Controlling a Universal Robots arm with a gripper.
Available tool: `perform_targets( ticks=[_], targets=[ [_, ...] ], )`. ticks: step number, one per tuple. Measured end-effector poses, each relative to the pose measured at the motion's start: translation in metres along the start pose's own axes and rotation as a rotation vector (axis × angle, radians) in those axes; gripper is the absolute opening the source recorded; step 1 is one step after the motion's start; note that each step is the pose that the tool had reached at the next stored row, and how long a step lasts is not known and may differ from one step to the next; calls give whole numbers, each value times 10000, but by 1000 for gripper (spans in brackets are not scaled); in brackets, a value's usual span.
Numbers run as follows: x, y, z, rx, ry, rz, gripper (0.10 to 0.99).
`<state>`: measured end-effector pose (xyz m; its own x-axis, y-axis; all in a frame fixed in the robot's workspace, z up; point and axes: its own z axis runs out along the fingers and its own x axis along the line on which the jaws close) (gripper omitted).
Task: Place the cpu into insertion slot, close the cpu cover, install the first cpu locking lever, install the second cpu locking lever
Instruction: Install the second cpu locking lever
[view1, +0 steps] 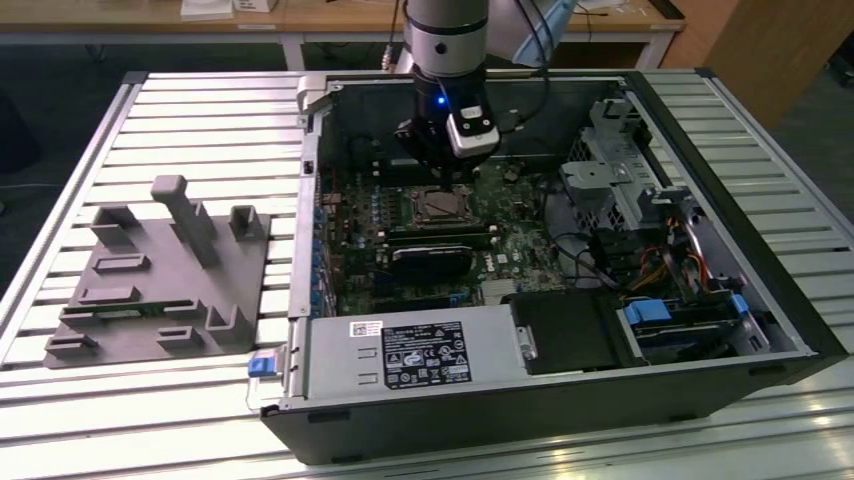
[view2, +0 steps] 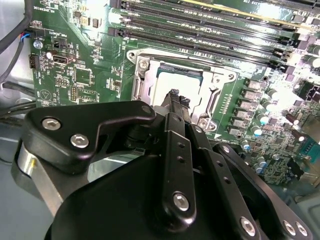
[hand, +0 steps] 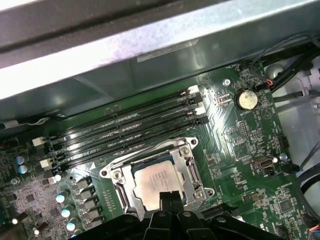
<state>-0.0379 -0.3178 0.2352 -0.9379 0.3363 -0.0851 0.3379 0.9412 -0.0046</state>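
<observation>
Over the insertion slot on the green motherboard, the gripper hovers with fingertips together, gripping nothing; the cpu lies seated in that slot, the cpu cover framing it

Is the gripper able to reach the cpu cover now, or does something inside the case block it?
Probably yes. In both wrist views the gripper hangs directly over the cpu, its fingertips together, with the cpu cover lying flat around the chip. Nothing stands between them.
</observation>
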Motion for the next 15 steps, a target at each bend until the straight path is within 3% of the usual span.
perform_targets(
  ticks=[8,15],
  targets=[
    [-6,0,-73,-1,0,0,106],
    [-8,-6,-73,17,-6,-2,106]
  ],
)
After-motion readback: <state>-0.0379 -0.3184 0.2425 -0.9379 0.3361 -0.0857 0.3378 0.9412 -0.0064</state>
